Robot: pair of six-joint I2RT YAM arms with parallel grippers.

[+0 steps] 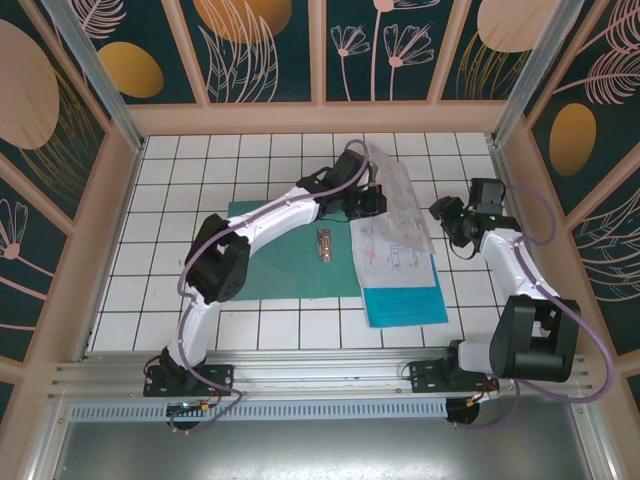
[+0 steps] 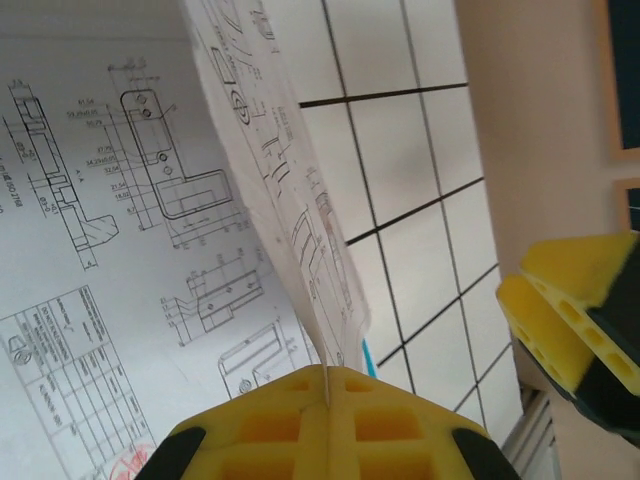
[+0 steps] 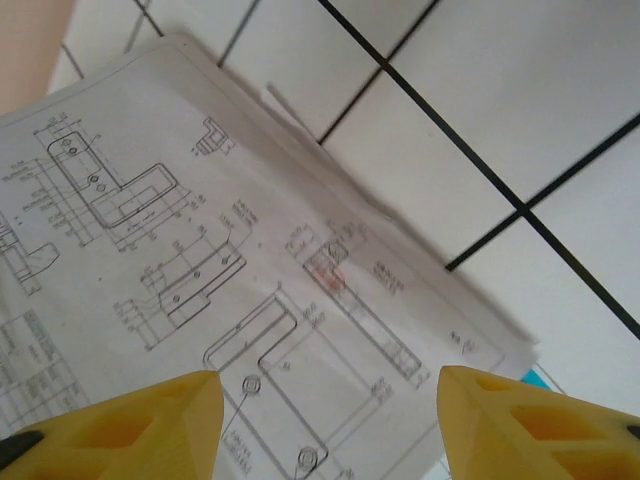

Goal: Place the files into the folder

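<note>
The left tool (image 2: pixel 328 395) is clenched on the edge of a printed sheet (image 2: pixel 290 200); the right tool (image 3: pixel 330 420) hangs released over the papers (image 3: pixel 200 250). Next, that sheet likely needs drawing onto the folder (image 1: pixel 270 265).

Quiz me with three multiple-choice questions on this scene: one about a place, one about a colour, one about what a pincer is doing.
1. Seen from above, on which side of the folder's metal clip do the white printed sheets lie?
A. Its left
B. Its right
C. Directly on it

2. What colour is the plain sheet peeking out beneath them?
A. Red
B. Yellow
C. Cyan-blue

3. What is the left pincer doing?
A. Shut on a white sheet's edge
B. Standing wide open
C. Gripping the metal clip

Answers: 1 B, the papers sit right of the clip in the top view. 2 C, a blue strip shows at their near edge. 3 A, the raised paper edge is pinched in it.
</note>
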